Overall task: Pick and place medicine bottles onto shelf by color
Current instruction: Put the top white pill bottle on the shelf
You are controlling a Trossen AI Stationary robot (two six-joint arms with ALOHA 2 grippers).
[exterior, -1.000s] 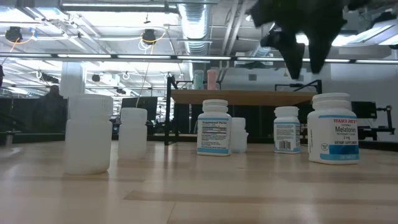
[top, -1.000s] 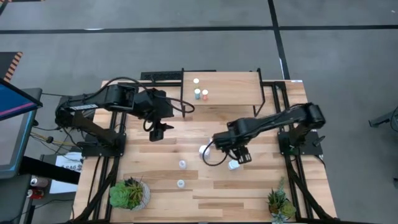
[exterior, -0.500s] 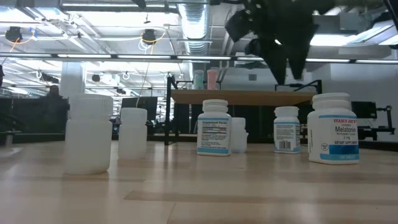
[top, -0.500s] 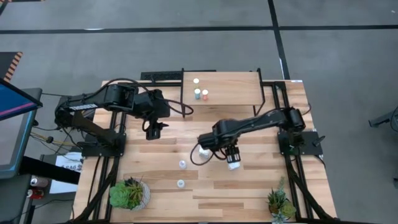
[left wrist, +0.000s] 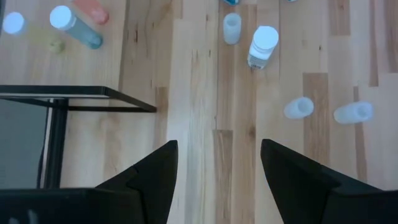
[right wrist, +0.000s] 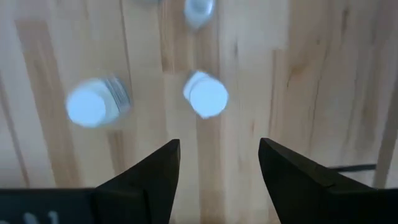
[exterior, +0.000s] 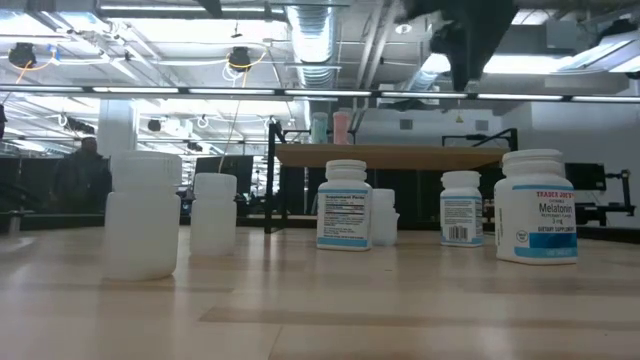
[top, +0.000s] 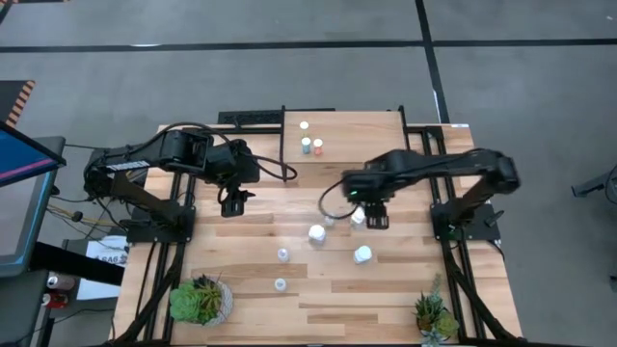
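Three small bottles stand on the light-wood shelf (top: 357, 135) at its left end: a white-capped one (top: 304, 125), a pale blue one (top: 307, 146) and an orange one (top: 317, 146). Several white-capped bottles stand on the table, among them one (top: 316, 233), one (top: 358, 216) and one (top: 362, 254). My right gripper (top: 373, 218) is open and empty, high above the table beside the bottle (right wrist: 208, 99). My left gripper (top: 231, 202) is open and empty, left of the shelf's near corner (left wrist: 149, 107).
Two smaller bottles (top: 283, 254) (top: 280, 285) stand nearer the front. Potted plants sit at the front left (top: 201, 299) and front right (top: 434, 316). In the low view the bottles stand in a row (exterior: 345, 205) before the shelf (exterior: 400, 155).
My right gripper has swung from beside the front-right bottle toward the table's far edge and gone up, staying open and empty. My left gripper has drifted a little toward the table's left edge. No bottle has moved.
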